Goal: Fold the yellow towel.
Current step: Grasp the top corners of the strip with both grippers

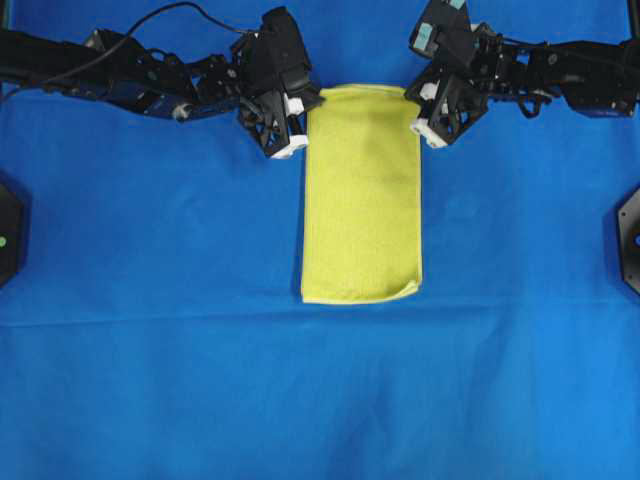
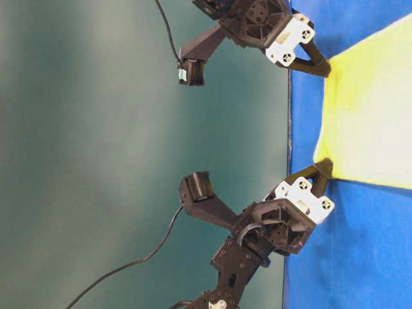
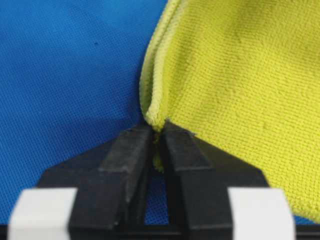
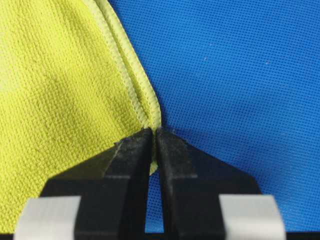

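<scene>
The yellow towel [image 1: 362,195] lies folded into a long rectangle in the middle of the blue cloth, running from the far side toward the near side. My left gripper [image 1: 306,112] is shut on the towel's far left corner [image 3: 156,117], with the stitched hem pinched between its black fingers [image 3: 129,150]. My right gripper [image 1: 414,108] is shut on the far right corner [image 4: 154,120] in the same way. In the table-level view both corners [image 2: 325,164] look lifted slightly off the cloth.
A large blue cloth [image 1: 150,300] covers the table. Black mounts stand at the left edge [image 1: 8,230] and the right edge [image 1: 628,235]. Both arms reach in from the far side.
</scene>
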Robot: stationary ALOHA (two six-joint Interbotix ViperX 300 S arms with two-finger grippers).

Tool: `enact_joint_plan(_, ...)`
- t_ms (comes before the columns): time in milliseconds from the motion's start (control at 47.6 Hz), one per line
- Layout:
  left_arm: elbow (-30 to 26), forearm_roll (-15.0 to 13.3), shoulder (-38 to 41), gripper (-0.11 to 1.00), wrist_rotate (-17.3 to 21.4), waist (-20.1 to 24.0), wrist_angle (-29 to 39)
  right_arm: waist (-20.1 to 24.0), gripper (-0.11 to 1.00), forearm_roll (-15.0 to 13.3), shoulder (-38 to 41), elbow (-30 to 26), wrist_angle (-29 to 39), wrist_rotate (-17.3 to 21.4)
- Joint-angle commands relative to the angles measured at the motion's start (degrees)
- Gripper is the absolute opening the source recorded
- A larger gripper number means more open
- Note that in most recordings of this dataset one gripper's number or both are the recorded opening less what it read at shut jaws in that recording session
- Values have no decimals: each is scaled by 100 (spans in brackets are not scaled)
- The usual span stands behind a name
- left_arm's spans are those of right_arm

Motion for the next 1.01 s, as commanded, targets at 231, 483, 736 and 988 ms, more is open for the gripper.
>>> enact_joint_plan(231, -105, 0, -281, 4, 35, -9, -18, -26, 5, -9, -316, -35, 44, 9)
enact_joint_plan(483, -105, -9, -694, 4, 53, -9, -26, -26, 5, -18, -765, -26, 255, 9)
enact_joint_plan(736, 9, -9, -756, 4, 44, -97, 0, 26, 5, -9, -826, 9, 255, 53)
enact_joint_plan(988, 343, 0, -1143, 4, 53, -492, 9, 580, 5, 79, -1318, 185, 448, 132)
